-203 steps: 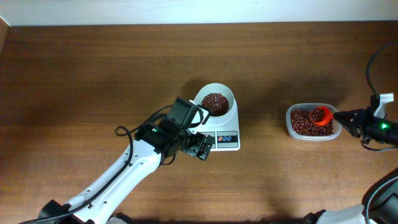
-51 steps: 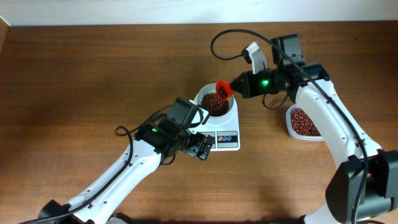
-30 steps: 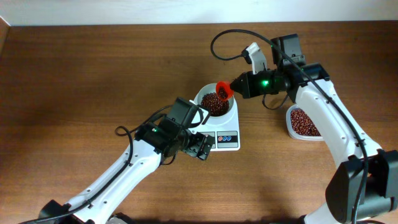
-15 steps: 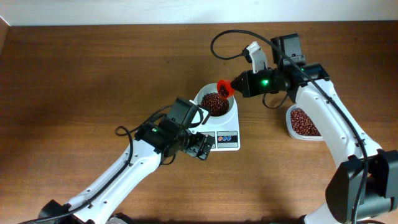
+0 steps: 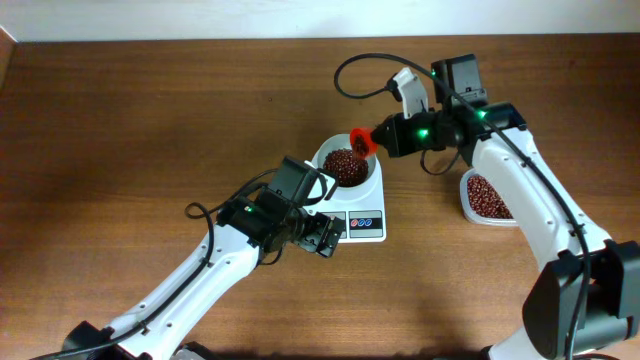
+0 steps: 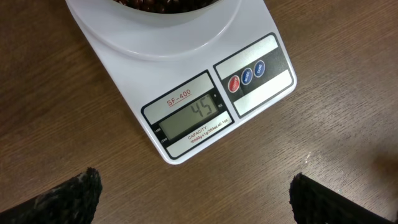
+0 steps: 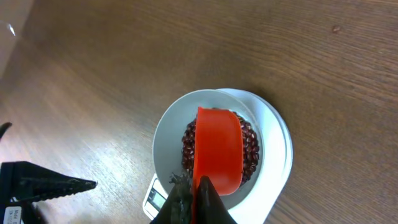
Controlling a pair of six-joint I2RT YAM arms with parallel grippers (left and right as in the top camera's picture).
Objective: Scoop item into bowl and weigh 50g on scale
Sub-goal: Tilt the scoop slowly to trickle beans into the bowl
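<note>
The white bowl (image 5: pixel 361 152) stands on the white scale (image 5: pixel 375 205) and holds dark red-brown beans (image 5: pixel 345 165). The scale's display (image 6: pixel 194 114) reads 45. My right gripper (image 5: pixel 385 135) is shut on the handle of a red scoop (image 5: pixel 360 141), held tilted over the bowl's far right rim; in the right wrist view the scoop (image 7: pixel 217 149) hangs above the beans (image 7: pixel 250 148) in the bowl (image 7: pixel 169 134). My left gripper (image 5: pixel 325 238) is open and empty, low over the table just in front of the scale, its fingertips (image 6: pixel 74 198) wide apart.
A clear plastic container (image 5: pixel 484 196) with more beans stands right of the scale, partly under my right arm. The white wall runs along the table's far edge.
Several seconds ago the scoop was in the container at the right; since then it has been over the bowl. Over the last second it tilted slightly. The left arm has not moved.
</note>
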